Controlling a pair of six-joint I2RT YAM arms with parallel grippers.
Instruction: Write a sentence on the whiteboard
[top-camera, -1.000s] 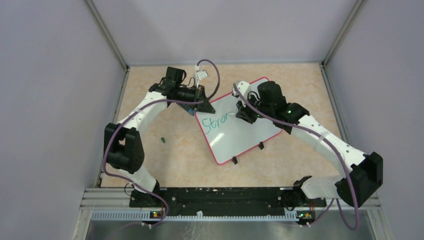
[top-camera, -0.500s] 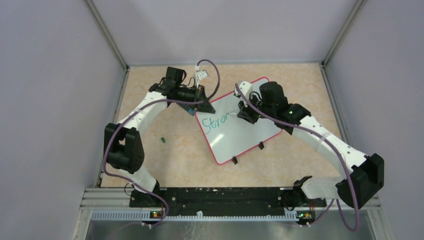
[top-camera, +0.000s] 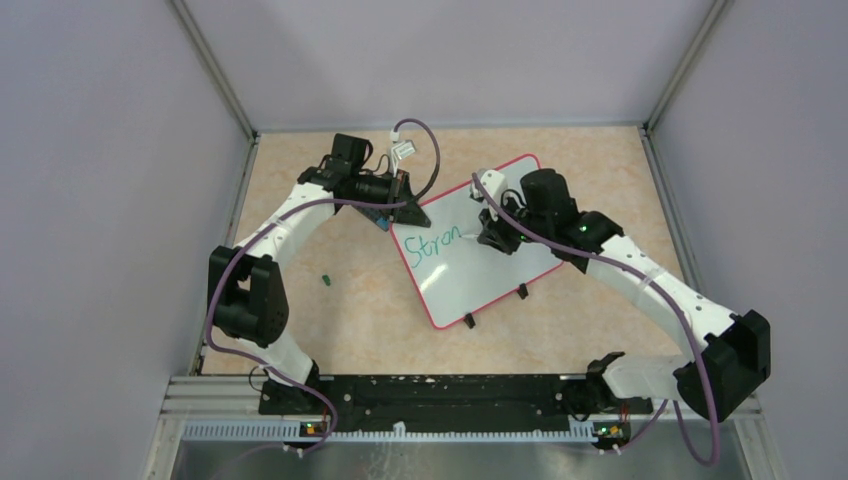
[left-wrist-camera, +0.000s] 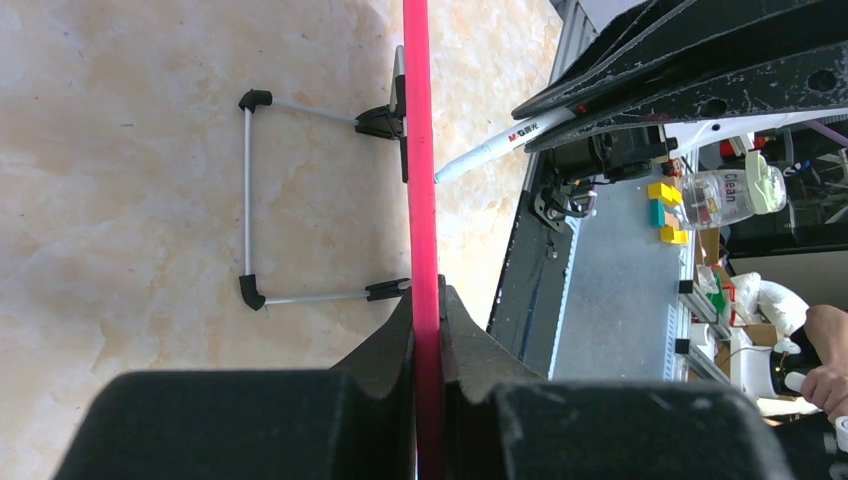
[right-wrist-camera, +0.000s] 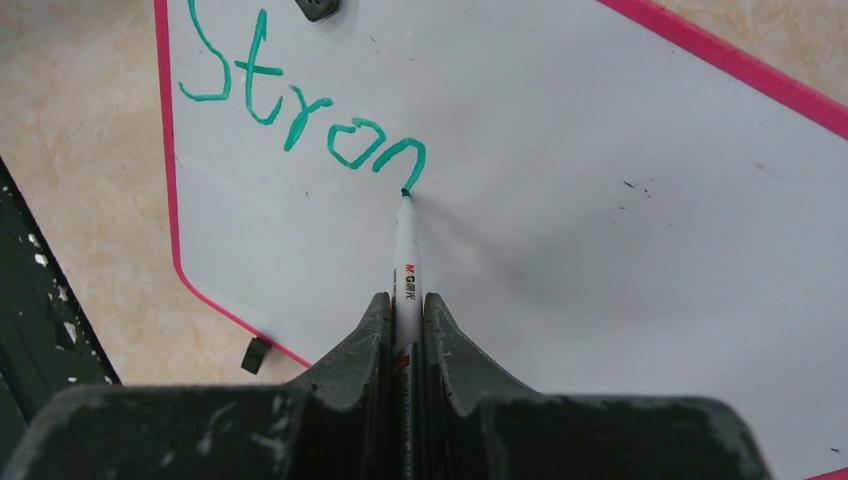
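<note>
"Right wrist view, nearest first: my right gripper (right-wrist-camera: 405, 300) is closed down tight on a white marker (right-wrist-camera: 404, 262), the barrel running straight out toward 12 o'clock. Its tip touches the whiteboard (right-wrist-camera: 600, 200) right at the foot of the last stroke of the green lettering (right-wrist-camera: 300, 120), which reads 'Stron'."

"So you're mid-word?"

"That's my reading — five letters down, and a whole sentence is wanted, so this is early in the writing step. Plenty of bare white lies beyond the tip, from 1 through 4 o'clock."

"And the other arm?"

"In the left wrist view, my left gripper (left-wrist-camera: 427, 300) is pinched on the board's red-pink rim (left-wrist-camera: 418, 150), jaws nearly together with only the edge between them. Past it I see the wire stand (left-wrist-camera: 247, 195) on the back of the board, then the marble-patterned table (left-wrist-camera: 120, 150)."

"Where's the board overall?"

"From the top camera it sits mid-table, turned on a slant, my left holding its 10 o'clock corner, my right over the middle. A small green object (top-camera: 326, 279) lies apart at its 9 o'clock; I can't tell what it is."

"Next?"

"I'd shift the tip a little toward 4 o'clock along the line of writing and start the next letter — light, even pressure, with the left clamp firm so the board doesn't skate."
</note>
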